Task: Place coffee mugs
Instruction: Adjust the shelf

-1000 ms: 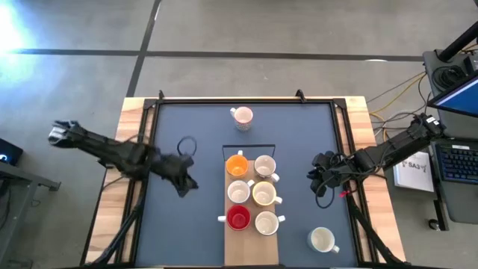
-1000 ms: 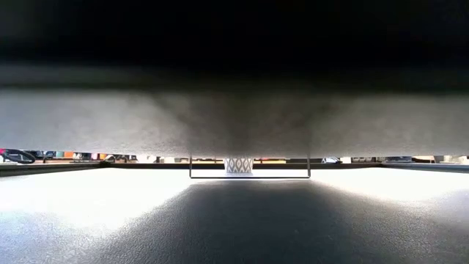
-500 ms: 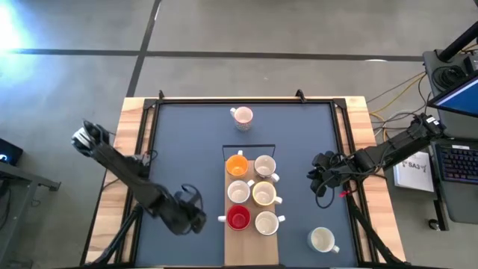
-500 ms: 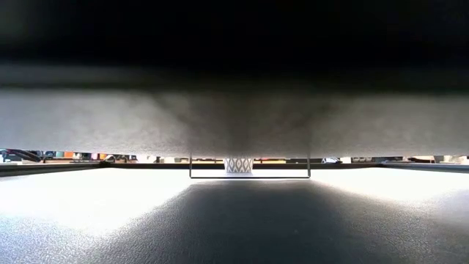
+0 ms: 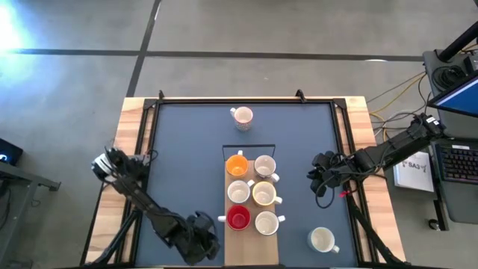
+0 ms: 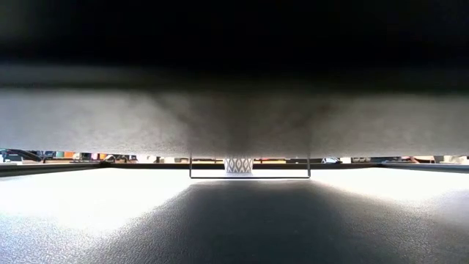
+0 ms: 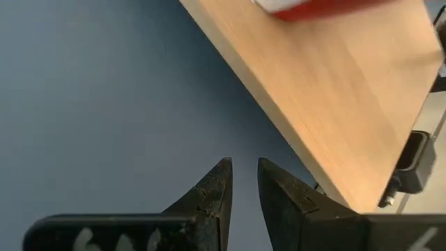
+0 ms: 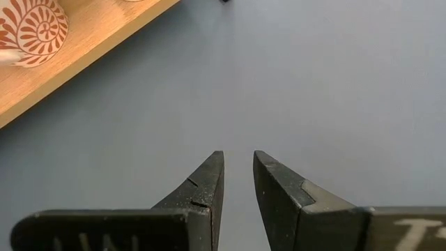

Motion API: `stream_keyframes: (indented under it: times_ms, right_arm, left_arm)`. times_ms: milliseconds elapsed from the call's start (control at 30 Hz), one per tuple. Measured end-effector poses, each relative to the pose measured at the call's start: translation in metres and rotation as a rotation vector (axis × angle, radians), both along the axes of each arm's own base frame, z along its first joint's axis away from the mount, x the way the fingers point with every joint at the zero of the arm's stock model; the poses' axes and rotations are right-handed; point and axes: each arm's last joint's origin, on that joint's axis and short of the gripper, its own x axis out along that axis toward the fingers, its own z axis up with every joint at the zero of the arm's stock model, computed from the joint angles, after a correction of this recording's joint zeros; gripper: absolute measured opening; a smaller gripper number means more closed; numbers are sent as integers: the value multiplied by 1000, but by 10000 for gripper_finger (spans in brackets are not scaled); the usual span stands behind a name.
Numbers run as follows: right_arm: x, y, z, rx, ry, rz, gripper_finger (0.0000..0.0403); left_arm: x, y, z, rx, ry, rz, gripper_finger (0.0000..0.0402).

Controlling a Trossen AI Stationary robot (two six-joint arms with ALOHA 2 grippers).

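Six mugs stand on a wooden board (image 5: 250, 250) in the table's middle: orange (image 5: 237, 165), patterned white (image 5: 264, 166), white (image 5: 238, 192), cream (image 5: 264, 194), red (image 5: 238, 218), white (image 5: 267, 223). A pinkish-white mug (image 5: 242, 116) stands alone near the far edge. Another white mug (image 5: 322, 239) stands near the near right corner. My left gripper (image 5: 202, 237) hovers low over the mat by the board's near left side, shut and empty (image 7: 244, 167); the red mug's base (image 7: 313, 5) lies just ahead. My right gripper (image 5: 323, 179) waits right of the board, shut and empty (image 8: 238, 157).
The dark blue mat (image 5: 187, 134) lies inside a black frame on a wooden table (image 5: 133, 112). The board's edge (image 7: 279, 118) runs close beside my left fingers. The low view is mostly blocked by a grey mass (image 6: 234, 117); the far mug (image 6: 239, 166) shows beyond it.
My left arm has swung from the table's left middle toward the near edge and rightward, ending beside the board's near left side below the red mug. My right arm and all the mugs have stayed where they were.
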Motion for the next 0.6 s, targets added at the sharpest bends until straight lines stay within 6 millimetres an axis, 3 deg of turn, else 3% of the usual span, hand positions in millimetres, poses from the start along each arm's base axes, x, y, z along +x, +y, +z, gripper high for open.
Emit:
stream_keyframes:
  times_ms: [300,600]
  right_arm:
    - [0,0,0,0,0,0,68]
    - [0,0,0,0,0,0,68]
  left_arm:
    - [20,-20,-7,-13,-6,9,52]
    - [24,-22,-9,-16,-41,-26,51]
